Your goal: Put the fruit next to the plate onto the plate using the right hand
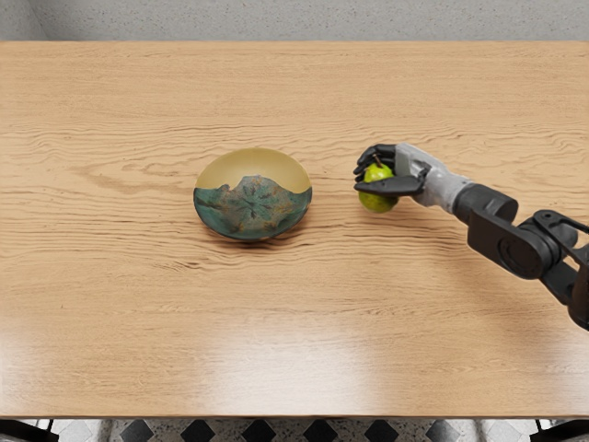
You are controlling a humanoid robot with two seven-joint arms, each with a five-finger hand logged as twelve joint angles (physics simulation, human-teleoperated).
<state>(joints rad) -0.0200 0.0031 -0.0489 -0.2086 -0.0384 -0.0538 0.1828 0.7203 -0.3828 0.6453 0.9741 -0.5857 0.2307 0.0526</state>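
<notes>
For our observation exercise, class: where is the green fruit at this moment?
In the head view, the green fruit is right of the plate, apart from it and grasped by the right hand.

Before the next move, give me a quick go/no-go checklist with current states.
1. Right hand closed on the fruit: ok, its fingers wrap the fruit's top and side.
2. Fruit lifted off the table: cannot tell from this view.
3. Plate ready to receive: ok, nothing lies in it.
4. Path from fruit to plate: ok, only bare wood lies between them.
5. Fruit on plate: not ok, it sits to the plate's right, apart from it.
6. Left arm out of the way: cannot tell, it is not in view.
</notes>
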